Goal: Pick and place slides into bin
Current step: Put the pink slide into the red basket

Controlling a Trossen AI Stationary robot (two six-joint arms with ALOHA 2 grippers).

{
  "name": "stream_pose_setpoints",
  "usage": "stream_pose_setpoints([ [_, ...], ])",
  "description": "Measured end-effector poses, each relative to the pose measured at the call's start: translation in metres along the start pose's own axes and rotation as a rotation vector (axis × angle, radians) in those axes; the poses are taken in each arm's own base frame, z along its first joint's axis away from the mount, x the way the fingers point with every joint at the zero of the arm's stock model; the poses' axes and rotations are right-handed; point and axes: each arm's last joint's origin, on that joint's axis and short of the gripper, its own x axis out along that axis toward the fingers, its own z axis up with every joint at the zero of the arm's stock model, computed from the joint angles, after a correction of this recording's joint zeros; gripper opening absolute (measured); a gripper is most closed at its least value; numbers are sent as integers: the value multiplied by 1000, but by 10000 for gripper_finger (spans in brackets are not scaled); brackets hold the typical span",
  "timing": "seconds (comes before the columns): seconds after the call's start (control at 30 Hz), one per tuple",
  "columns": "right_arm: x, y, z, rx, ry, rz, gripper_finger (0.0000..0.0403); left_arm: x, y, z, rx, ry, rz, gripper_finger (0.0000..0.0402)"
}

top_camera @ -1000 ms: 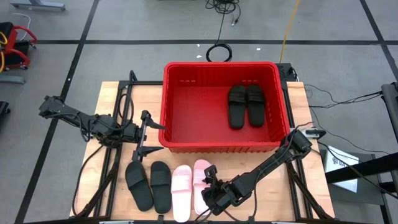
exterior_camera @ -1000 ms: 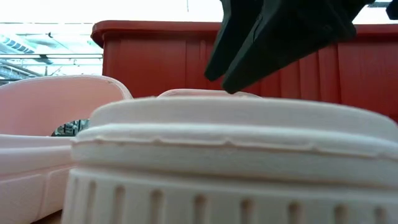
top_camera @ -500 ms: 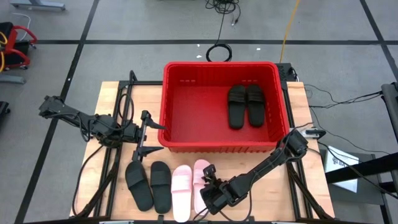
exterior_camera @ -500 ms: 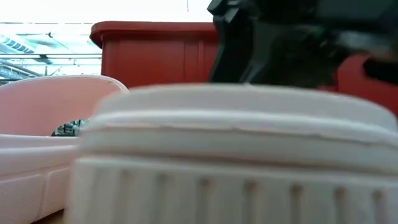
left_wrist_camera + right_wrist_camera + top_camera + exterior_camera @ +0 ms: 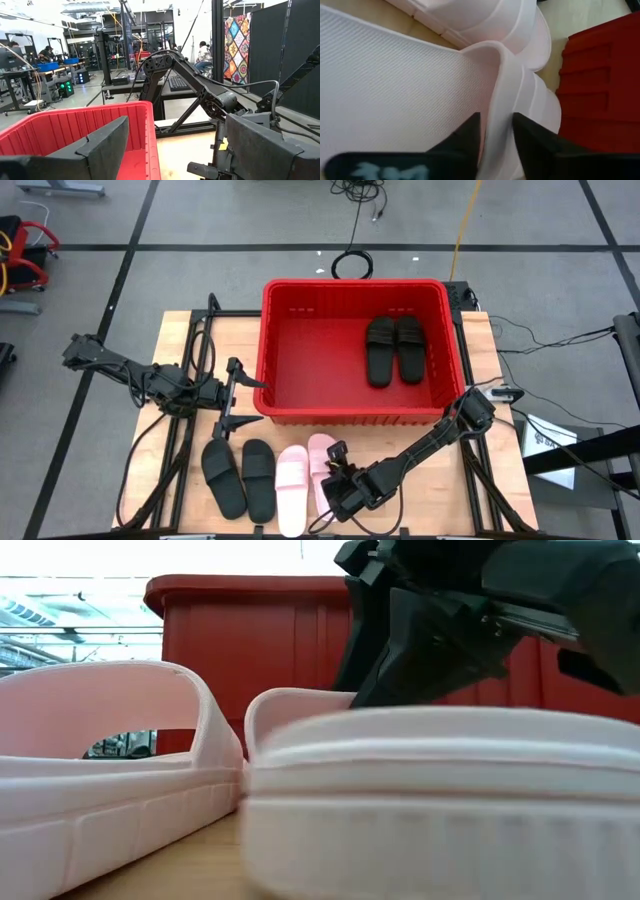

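The red bin (image 5: 270, 350) stands at the table's far middle with two black slides (image 5: 394, 348) inside at its right. Two more black slides (image 5: 240, 477) and two pale pink slides lie side by side at the near edge. My right gripper (image 5: 336, 476) is shut on the right pink slide (image 5: 322, 452), beside the left pink slide (image 5: 291, 488). My left gripper (image 5: 245, 402) is open and empty by the bin's near left corner, and it also shows in the left wrist view (image 5: 175, 165). My right gripper pinches the right pink slide's strap at its edge (image 5: 499, 120), one finger under the strap (image 5: 468, 137) and one outside it (image 5: 532, 142). The fingers come slanting from the near right and above (image 5: 420, 640). I cannot tell whether the sole is clear of the table.
The bin's left half (image 5: 310, 355) holds nothing. Black frame rails and cables (image 5: 195, 350) run along the table's left side under my left arm. The bin's near wall (image 5: 350, 418) stands just beyond the pink slides.
My right gripper has come down onto the right pink slide. The slide has shifted and turned a little on the table: its near end has gone toward the right and its far end slightly toward the left pink slide.
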Motion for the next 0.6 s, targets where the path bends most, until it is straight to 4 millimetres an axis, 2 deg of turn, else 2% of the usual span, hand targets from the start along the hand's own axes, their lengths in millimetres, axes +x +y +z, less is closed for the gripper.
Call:
stream_pose_setpoints([
  [0.2,0,0,0,3,1,38,10,0,0,0,0,0,0,340],
  [0.37,0,0,0,3,0,41,17,0,0,0,0,0,0,340],
  [0.6,0,1,0,3,0,42,7,0,0,0,0,0,0,340],
])
